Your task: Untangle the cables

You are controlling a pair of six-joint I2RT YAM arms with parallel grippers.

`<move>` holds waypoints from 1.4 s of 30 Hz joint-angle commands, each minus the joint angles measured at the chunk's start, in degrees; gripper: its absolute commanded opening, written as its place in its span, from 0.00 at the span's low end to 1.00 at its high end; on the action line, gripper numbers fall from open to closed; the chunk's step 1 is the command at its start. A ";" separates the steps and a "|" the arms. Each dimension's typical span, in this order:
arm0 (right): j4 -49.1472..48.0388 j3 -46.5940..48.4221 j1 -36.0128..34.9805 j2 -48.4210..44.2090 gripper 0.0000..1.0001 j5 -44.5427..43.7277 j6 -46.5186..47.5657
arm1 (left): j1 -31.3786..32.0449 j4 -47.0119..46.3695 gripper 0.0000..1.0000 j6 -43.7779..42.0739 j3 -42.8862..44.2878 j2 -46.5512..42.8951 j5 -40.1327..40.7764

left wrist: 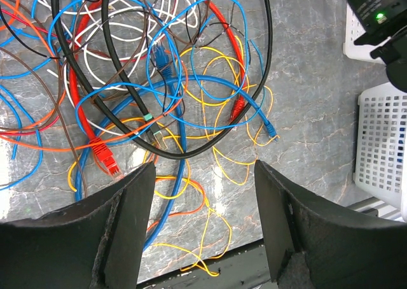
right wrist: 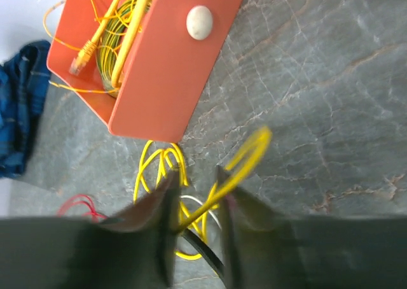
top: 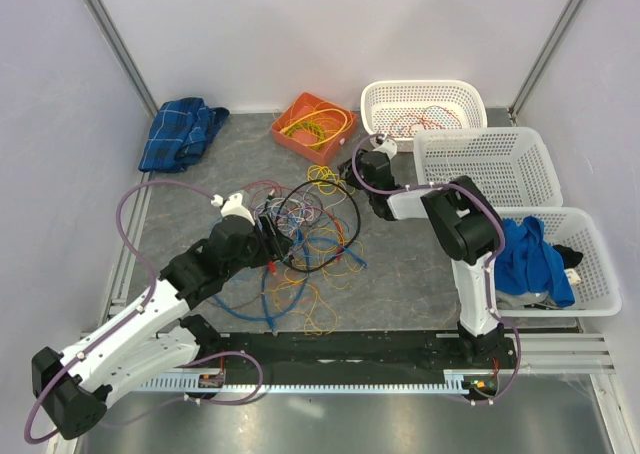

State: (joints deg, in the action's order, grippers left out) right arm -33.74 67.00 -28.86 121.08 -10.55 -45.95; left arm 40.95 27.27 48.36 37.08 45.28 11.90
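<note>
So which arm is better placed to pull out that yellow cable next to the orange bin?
Right. The right gripper straddles the yellow cable beside the orange bin. The left gripper hangs open over the main tangle, away from it.

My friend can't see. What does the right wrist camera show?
A yellow cable loop sticks up between the jaws of the right gripper, over a grey table. Behind it sits an orange tray holding more yellow cables, with a blue cloth at the left edge.
</note>
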 commanded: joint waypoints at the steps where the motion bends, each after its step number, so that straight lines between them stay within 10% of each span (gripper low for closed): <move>1: -5.81 0.24 0.39 0.65 0.19 0.79 -3.17 | -0.26 -2.22 0.70 -0.72 -0.96 -0.54 0.93; 5: -9.41 -5.46 0.30 -3.03 0.00 0.26 -3.09 | -0.26 -2.13 0.70 -0.55 -1.31 -1.42 1.19; 18: 10.43 -15.59 -16.12 -39.59 0.00 -7.91 10.70 | -0.26 -1.95 0.70 -1.95 1.59 -3.44 4.00; 26: 30.02 -1.81 -22.29 -47.94 0.00 -6.95 17.82 | -0.26 -2.92 0.74 -5.19 6.86 -6.42 11.29; 38: 44.69 15.22 -24.84 -52.00 0.00 -2.02 22.31 | -0.26 -29.61 0.79 -17.67 -6.49 -26.29 15.08; 42: 51.04 25.79 -24.84 -49.89 0.00 0.43 23.45 | -0.26 -31.31 0.96 -19.18 -5.88 -24.54 12.28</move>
State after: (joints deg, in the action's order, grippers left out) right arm 11.79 82.26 -53.43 70.74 -12.91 -25.15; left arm 40.86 3.46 34.26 31.24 19.14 24.86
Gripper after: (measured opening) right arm 0.021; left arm 0.864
